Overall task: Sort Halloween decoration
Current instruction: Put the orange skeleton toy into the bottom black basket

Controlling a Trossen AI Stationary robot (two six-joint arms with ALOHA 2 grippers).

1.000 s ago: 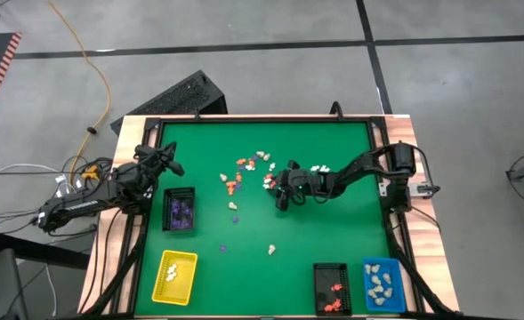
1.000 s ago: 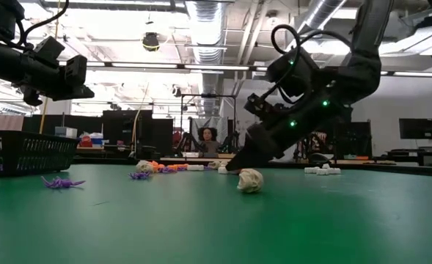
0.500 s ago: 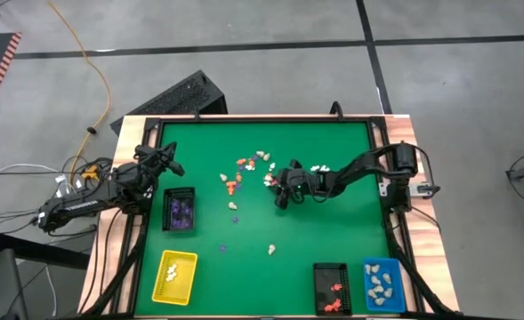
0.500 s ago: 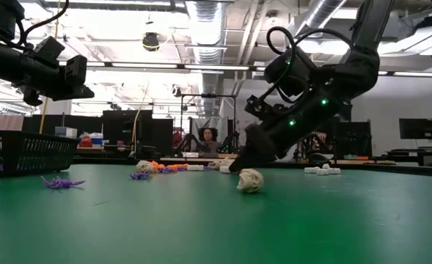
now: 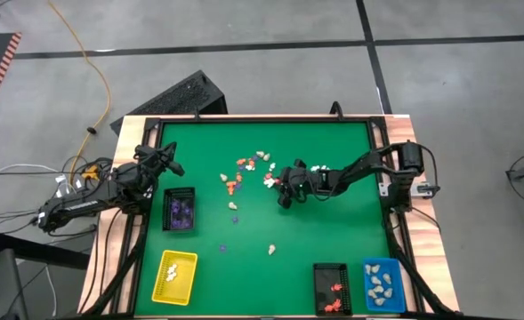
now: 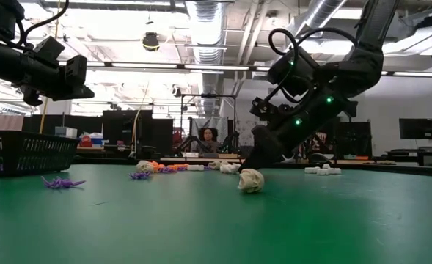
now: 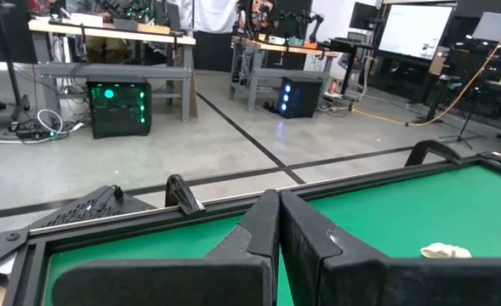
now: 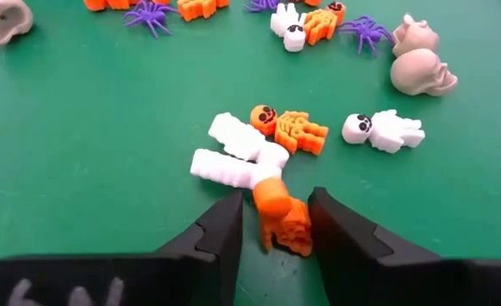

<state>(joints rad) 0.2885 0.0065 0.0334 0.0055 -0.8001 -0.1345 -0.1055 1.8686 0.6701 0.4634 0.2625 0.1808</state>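
With the pile of tiny figurines [image 5: 253,171] bunched mid-surface, the right claw [image 8: 274,223] sits low, fingers straddling an orange skeleton [image 8: 281,221] to isolate it from white neighbours, not yet pinching; left claw [image 7: 277,228] pressed together, parked near the black tray [image 5: 180,212].

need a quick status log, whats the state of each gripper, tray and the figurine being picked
right gripper: low on the mat, fingers either side of the orange figurine
orange figurine: on the mat, between the fingers
left gripper: shut, empty, raised at the table's left edge
black basket: holds purple pieces
yellow tray: holds white pieces
black tray: holds orange pieces
blue tray: holds beige pieces
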